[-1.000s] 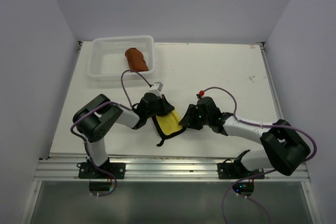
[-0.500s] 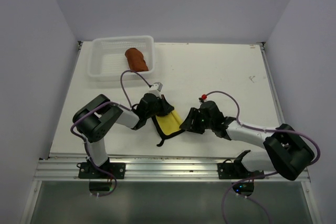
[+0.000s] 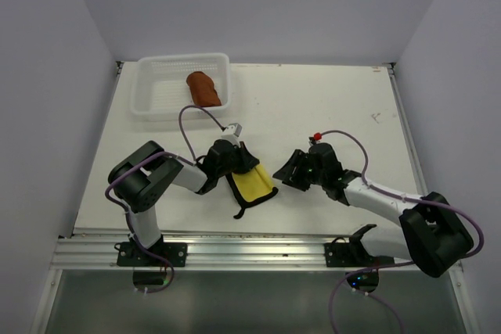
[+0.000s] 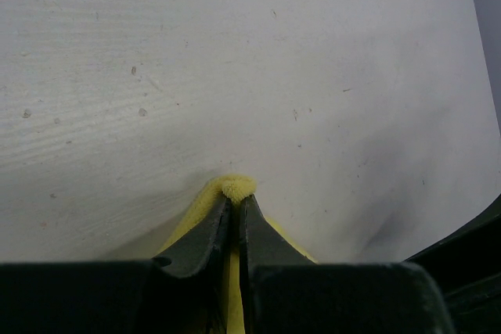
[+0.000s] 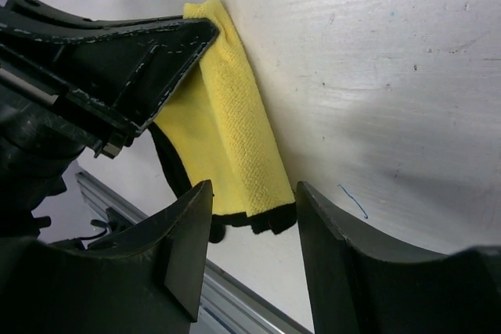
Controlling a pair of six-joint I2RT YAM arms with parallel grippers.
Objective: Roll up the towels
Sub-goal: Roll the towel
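The left gripper is clenched on a pinched fold of the yellow towel, which lies partly doubled over on the white counter near its front edge, between the two arms. The right gripper stands released, jaws spread and empty, just beside the towel's dark-hemmed end (whether a finger brushes the cloth cannot be told). At the far left corner, the rust-brown towel sits rolled up inside the white mesh basket.
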